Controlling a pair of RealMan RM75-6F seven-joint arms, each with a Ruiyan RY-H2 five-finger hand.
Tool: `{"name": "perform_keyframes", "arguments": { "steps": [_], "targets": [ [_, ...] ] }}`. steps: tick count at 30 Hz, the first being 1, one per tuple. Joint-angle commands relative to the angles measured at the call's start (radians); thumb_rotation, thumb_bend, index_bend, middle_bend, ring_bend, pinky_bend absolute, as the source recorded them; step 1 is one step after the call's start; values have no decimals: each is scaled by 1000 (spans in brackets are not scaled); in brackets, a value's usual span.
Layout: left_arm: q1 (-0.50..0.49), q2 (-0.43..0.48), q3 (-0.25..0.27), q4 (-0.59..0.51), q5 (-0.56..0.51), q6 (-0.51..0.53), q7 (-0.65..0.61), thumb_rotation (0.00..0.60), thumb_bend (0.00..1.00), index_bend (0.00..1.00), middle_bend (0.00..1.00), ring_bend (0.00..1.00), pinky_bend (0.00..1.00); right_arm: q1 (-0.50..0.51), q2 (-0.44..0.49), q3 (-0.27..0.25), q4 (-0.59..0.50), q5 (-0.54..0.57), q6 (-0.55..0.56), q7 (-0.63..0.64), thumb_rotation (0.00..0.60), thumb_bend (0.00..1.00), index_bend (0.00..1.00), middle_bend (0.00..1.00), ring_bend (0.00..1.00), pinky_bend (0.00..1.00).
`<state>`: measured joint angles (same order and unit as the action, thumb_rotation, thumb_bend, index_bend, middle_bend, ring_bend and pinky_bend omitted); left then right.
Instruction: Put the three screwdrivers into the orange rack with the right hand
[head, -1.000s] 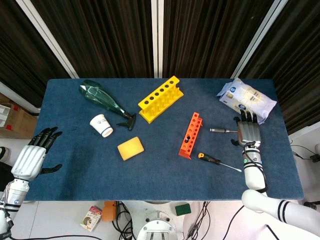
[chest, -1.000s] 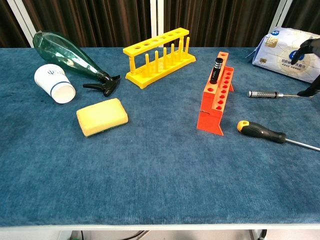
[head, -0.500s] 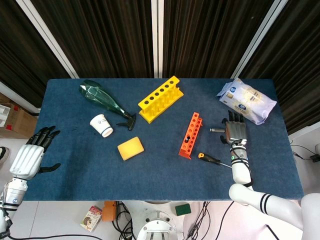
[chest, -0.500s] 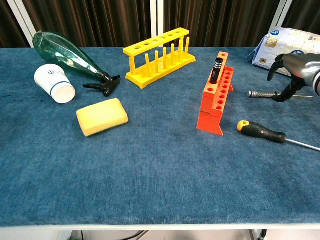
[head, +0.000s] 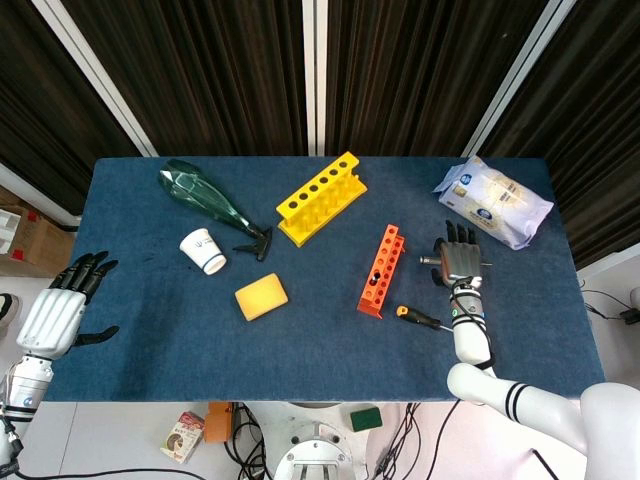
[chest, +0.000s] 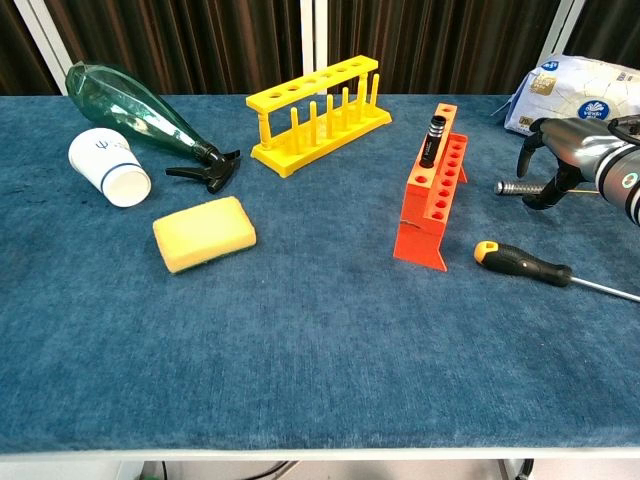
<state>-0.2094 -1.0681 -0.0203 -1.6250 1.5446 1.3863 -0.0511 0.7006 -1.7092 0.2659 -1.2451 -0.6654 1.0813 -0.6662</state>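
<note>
The right hand (chest: 562, 150) hangs over the silver-handled screwdriver (chest: 512, 187), fingers curled down around the handle's far end but, as far as the chest view shows, not yet closed on it; I judge it unclenched and empty. To do this pick well, the fingers should settle on the knurled handle rather than the thin shaft, with the thumb coming in under the opposite side, so the tool can be tipped tip-down for a hole in the orange rack (chest: 434, 190). That rack stands just left of the hand and already carries one dark-handled screwdriver (chest: 432, 139) near its middle. The black-and-orange screwdriver (chest: 522, 261) lies on the blue table (chest: 300, 330), nearer the camera and apart from the hand. The left hand (head: 62, 310) is spread open at the table's left edge. Compared with half a second ago, the right hand has slid further left along the screwdriver toward the rack.
</note>
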Motion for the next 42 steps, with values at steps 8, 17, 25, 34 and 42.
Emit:
{"name": "perform_keyframes", "arguments": {
  "steps": [8, 17, 25, 34, 42],
  "targets": [
    [2, 3, 0, 2, -6, -2, 0, 600, 35, 120, 43, 31, 187, 7, -29, 7, 36, -9, -12, 17, 600, 344, 437, 17, 0, 0],
    [2, -4, -2, 9, -13, -6, 7, 600, 35, 120, 43, 31, 187, 2, -39, -2, 51, -28, -11, 17, 600, 363, 464, 21, 0, 0],
    [2, -3, -3, 11, -10, -5, 2, 600, 35, 120, 43, 31, 187, -1, -42, 7, 55, -37, -4, 23, 600, 365, 469, 22, 0, 0],
    [-1, -5, -3, 14, -12, -10, 1, 600, 36, 120, 43, 31, 187, 1, -42, 18, 51, -13, -16, 6, 600, 398, 489, 25, 0, 0],
    [-1, -4, -4, 17, -16, -13, -1, 600, 35, 120, 43, 31, 187, 4, -47, 20, 59, -9, -12, -4, 600, 410, 526, 25, 0, 0]
  ]
}}
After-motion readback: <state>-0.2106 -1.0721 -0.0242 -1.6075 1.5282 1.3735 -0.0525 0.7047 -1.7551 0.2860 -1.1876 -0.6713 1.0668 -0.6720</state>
